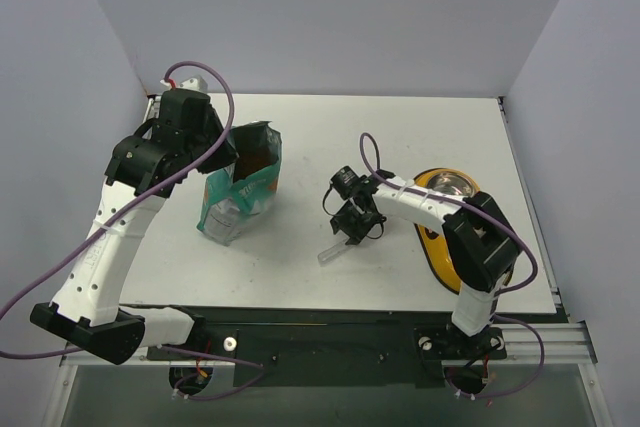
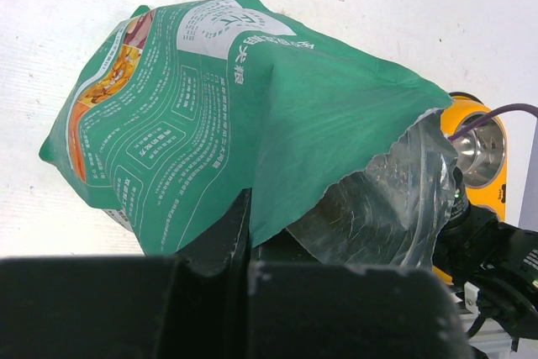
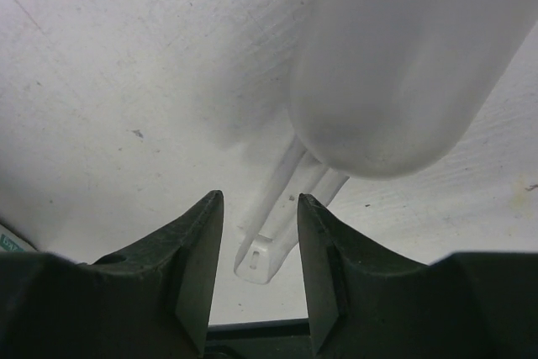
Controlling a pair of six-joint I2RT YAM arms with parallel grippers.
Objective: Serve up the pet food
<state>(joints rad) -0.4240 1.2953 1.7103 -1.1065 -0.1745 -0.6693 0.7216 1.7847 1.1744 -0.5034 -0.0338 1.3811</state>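
Note:
The teal-green bag (image 1: 240,197) stands at the left middle of the table with its torn top open. My left gripper (image 1: 222,155) is shut on the bag's top edge (image 2: 244,208); the silvery lining (image 2: 387,199) shows at the mouth. No kibble shows clearly; the pet food is hidden inside the bag. The clear plastic scoop (image 1: 333,250) lies flat on the table. My right gripper (image 1: 356,223) is open just above it, with its fingers on either side of the scoop's handle (image 3: 273,237) and apart from it. The scoop's cup (image 3: 395,65) lies beyond the fingertips.
A yellow feeder (image 1: 437,242) with a steel bowl (image 1: 452,187) sits at the right, partly under my right arm; it also shows in the left wrist view (image 2: 481,150). Grey walls close in the table on three sides.

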